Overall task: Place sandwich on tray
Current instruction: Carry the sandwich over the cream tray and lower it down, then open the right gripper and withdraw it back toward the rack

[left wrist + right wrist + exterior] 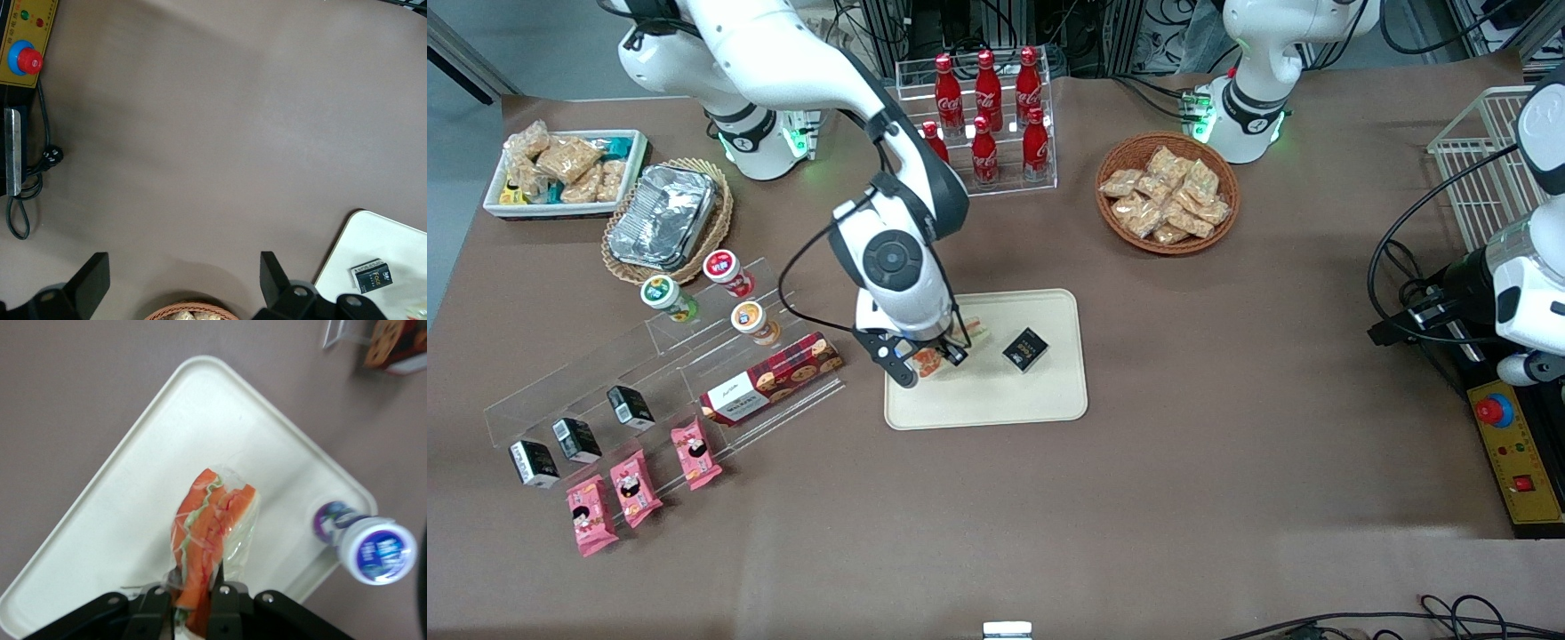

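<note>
1. Front view: the right arm's gripper (931,357) is over the cream-beige rectangular plastic tray (996,400) on the counter.
2. Right wrist view: jaws clenched on the clear-wrapped sandwich wedge (212,537); its long axis extends straight out from them, above the tray (133,507).

The table (1183,498) is covered with a brown sheet. Directly on it lie the cream tray (996,404) near the centre, a wicker basket of snack packets (1168,193), a clear rack of red bottles (987,116), a white bin of snacks (560,173), a wicker mat with a foil container (663,218), a clear stepped display stand (658,364) and three pink packets (636,484). The gripper (925,356) is above the tray, closed on the sandwich (210,540)
</note>
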Tool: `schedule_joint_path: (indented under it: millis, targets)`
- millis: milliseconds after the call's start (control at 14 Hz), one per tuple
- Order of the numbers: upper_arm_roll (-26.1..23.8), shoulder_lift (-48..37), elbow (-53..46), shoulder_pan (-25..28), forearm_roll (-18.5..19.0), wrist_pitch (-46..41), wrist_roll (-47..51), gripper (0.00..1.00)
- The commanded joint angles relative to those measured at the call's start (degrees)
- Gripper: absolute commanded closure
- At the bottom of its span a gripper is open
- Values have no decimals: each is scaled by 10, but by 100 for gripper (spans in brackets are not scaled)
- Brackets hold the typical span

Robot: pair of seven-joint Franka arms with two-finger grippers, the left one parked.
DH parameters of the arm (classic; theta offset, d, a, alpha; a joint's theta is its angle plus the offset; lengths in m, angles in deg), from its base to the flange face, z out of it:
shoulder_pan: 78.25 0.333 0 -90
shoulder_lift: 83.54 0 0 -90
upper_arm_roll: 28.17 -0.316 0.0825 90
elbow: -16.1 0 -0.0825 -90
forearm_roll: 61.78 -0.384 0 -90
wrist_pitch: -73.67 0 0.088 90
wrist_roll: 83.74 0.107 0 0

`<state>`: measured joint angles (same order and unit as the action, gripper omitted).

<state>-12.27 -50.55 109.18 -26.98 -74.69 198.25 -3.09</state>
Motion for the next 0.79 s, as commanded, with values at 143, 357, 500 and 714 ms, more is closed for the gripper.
schedule_joint_path:
  millis: [143, 357, 500, 714]
  targets:
    - [11, 34, -5, 1, -48, 56, 49, 83]
    - [12, 49, -5, -27, -60, 73, 43, 82]
    - [12, 52, -5, -41, -86, 96, 36, 73]
    - [12, 40, -13, -46, -89, 90, 3, 0]
